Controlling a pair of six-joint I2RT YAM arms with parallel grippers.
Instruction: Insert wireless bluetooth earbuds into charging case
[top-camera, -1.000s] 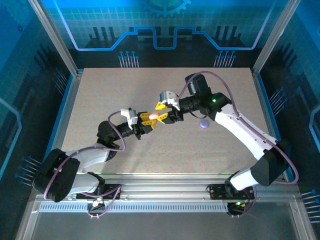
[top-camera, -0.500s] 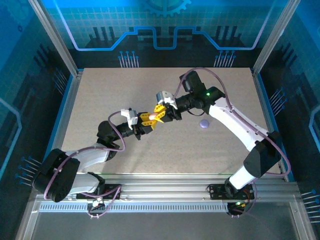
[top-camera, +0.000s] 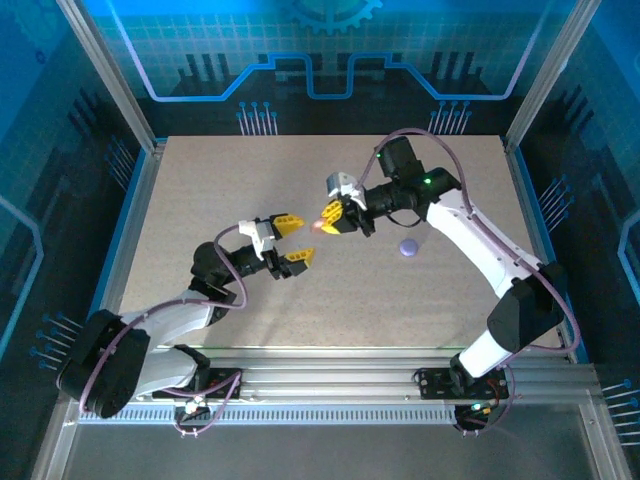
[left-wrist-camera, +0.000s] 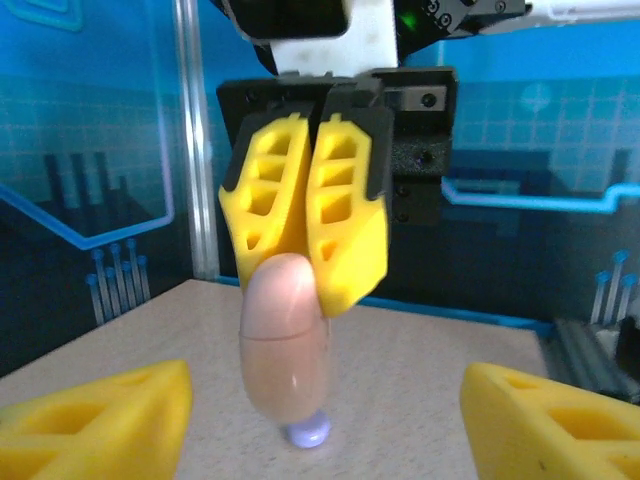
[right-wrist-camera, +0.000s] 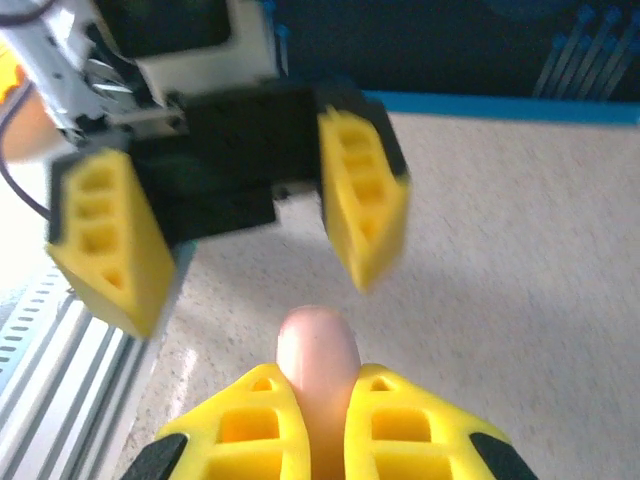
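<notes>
A closed pale pink charging case (top-camera: 320, 222) hangs above the table, and my right gripper (top-camera: 331, 216) is shut on it. In the right wrist view the pink case (right-wrist-camera: 318, 350) sticks out from between the yellow fingers (right-wrist-camera: 250, 430) of the right gripper (right-wrist-camera: 318, 425). My left gripper (top-camera: 294, 240) stands open just left of the case, apart from it. The left wrist view has the pink case (left-wrist-camera: 285, 350) edge-on between the spread fingers (left-wrist-camera: 95, 420) of the left gripper (left-wrist-camera: 320, 440). The earbuds are out of view.
A lilac round case (top-camera: 408, 247) lies on the beige table (top-camera: 200, 200) right of the grippers; it peeks out as a lilac case (left-wrist-camera: 307, 432) behind the pink one. Metal frame posts and blue walls ring the table.
Only the left gripper held the pink case a second ago. The left gripper has opened. The right gripper has shut and carried the case slightly right.
</notes>
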